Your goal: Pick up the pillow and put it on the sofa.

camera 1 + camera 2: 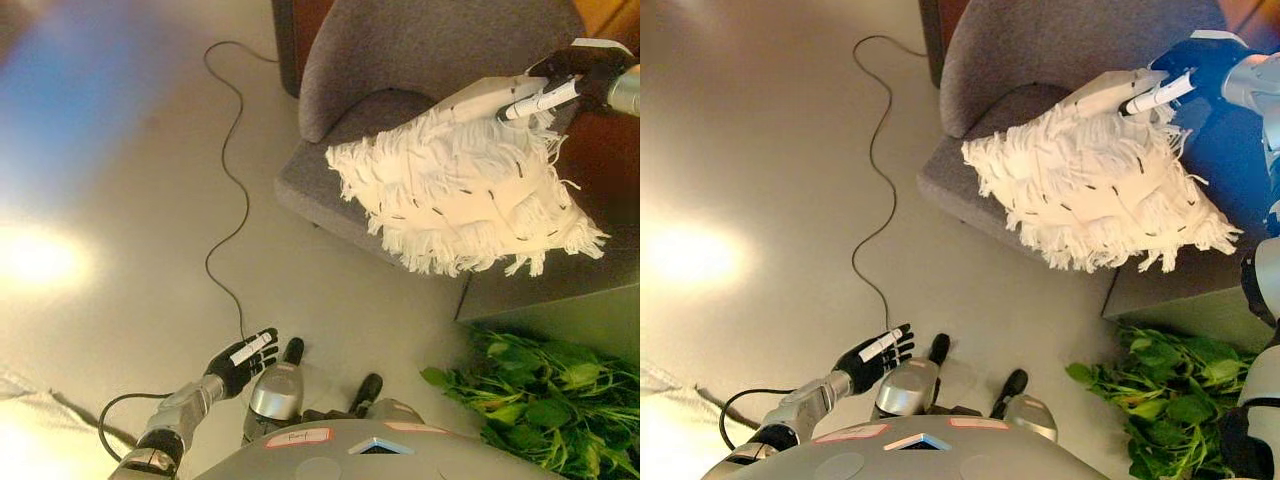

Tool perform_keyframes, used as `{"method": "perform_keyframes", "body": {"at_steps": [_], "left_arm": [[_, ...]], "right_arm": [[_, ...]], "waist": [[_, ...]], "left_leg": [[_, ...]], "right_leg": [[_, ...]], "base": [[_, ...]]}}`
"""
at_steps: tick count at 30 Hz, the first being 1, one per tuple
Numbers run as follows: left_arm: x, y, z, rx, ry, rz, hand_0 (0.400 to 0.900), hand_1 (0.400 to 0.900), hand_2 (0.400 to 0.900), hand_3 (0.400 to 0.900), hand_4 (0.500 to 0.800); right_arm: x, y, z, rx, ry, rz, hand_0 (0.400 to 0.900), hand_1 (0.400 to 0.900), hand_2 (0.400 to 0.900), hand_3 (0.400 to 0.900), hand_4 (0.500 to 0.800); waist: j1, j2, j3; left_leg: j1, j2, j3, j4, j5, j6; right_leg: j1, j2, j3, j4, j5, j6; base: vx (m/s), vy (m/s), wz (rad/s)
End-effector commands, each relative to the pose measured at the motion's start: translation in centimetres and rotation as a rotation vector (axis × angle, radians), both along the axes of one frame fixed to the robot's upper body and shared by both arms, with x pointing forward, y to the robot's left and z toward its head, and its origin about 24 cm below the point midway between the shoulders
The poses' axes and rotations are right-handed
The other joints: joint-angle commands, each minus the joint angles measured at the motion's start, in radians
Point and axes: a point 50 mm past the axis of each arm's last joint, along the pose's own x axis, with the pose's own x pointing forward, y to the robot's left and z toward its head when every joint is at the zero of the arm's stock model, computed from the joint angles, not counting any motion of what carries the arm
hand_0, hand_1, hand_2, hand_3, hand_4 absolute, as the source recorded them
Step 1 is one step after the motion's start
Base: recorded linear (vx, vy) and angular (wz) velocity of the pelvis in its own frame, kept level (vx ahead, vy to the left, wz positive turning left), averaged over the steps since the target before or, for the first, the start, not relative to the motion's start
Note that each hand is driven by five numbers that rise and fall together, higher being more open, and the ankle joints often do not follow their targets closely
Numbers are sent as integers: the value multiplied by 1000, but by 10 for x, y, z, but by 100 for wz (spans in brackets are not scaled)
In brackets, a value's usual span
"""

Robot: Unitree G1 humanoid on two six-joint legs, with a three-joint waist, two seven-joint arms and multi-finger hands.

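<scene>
Low at the view's foot, the left hand (243,359) is held idle, fingers straight. Over the grey upholstered sofa (400,60), the shaggy white fringed pillow (460,195) is pinched by the right hand (560,88); placing is underway, so lowering and release are judged next.

White fringed pillow (465,190) tilted over grey sofa (420,50).

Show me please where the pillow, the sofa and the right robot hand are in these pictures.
pillow (460,205), left eye view, middle of its white fringed face.
sofa (420,45), left eye view, grey backrest.
right robot hand (565,85), left eye view, dark fingers curled on the pillow's upper corner.
</scene>
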Motion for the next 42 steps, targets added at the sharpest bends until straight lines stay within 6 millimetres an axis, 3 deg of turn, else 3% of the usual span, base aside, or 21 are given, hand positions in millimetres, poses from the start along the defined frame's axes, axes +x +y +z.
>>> {"method": "perform_keyframes", "body": {"at_steps": [1, 6, 9, 10, 11, 15, 23, 30, 42], "left_arm": [[-20, 4, -2, 8, 50, -136, 900, 900, 900, 900, 800], [-4, 3, 8, -14, -34, -148, 900, 900, 900, 900, 800], [1, 4, 15, -51, -83, -122, 900, 900, 900, 900, 800], [1, 4, 16, -62, -92, -114, 900, 900, 900, 900, 800], [1, 5, 16, -66, -98, -107, 900, 900, 900, 900, 800], [-2, 9, 23, -98, -138, -71, 900, 900, 900, 900, 800], [-10, 12, 25, -129, -129, -61, 900, 900, 900, 900, 800], [-18, 7, 21, -151, -109, -58, 900, 900, 900, 900, 800], [-31, 10, 9, -97, 5, -81, 900, 900, 900, 900, 800]], "right_arm": [[-3, 31, 127, -27, -418, 51, 400, 400, 400, 400, 500], [-6, 35, 147, -50, -481, 22, 400, 400, 400, 400, 500], [-11, 25, 160, -86, -546, -99, 400, 400, 400, 400, 500], [-13, 21, 165, -112, -582, -159, 743, 743, 743, 743, 706], [-14, 19, 165, -115, -584, -184, 900, 900, 900, 900, 800], [-27, 1, 180, -158, -593, -347, 900, 900, 900, 900, 800], [-39, -7, 194, -226, -599, -401, 900, 900, 900, 900, 800], [-54, -23, 205, -265, -724, -550, 900, 900, 900, 900, 800], [-72, -59, 187, -185, -623, -702, 900, 900, 900, 900, 800]], "waist": [[46, -8, 12], [55, 38, 80], [59, 76, 119], [61, 84, 126], [61, 88, 130], [62, 115, 145], [58, 126, 123], [48, 124, 105], [6, 60, 30]], "left_leg": [[-81, -7, 17, 17, -37, -36], [-140, -9, -4, 24, -19, -45], [-165, -9, -13, 23, -4, -53], [-167, -9, -13, 19, -1, -54], [-168, -10, -14, 18, 1, -54], [-171, -6, -10, -2, 22, -60], [-158, 6, -4, 1, 59, -72], [-144, 10, 2, 6, 69, -75], [-87, 13, 37, 8, 21, -72]], "right_leg": [[-34, 28, -11, 18, -68, -23], [-95, 16, -12, 37, -67, -29], [-128, 6, -13, 52, -66, -30], [-133, 4, -14, 53, -65, -30], [-135, 3, -14, 54, -64, -29], [-157, -2, -17, 61, -63, -27], [-148, -1, -13, 65, -75, -27], [-135, 3, 1, 63, -79, -27], [-75, -3, 27, 35, -75, -12]], "base": [[-217, -71, 11], [-149, -50, 12], [-73, -18, 11], [-46, 7, 5], [-43, 5, 1], [-34, 23, 5], [40, 25, -4], [33, 27, -7], [68, 2, -11]]}}
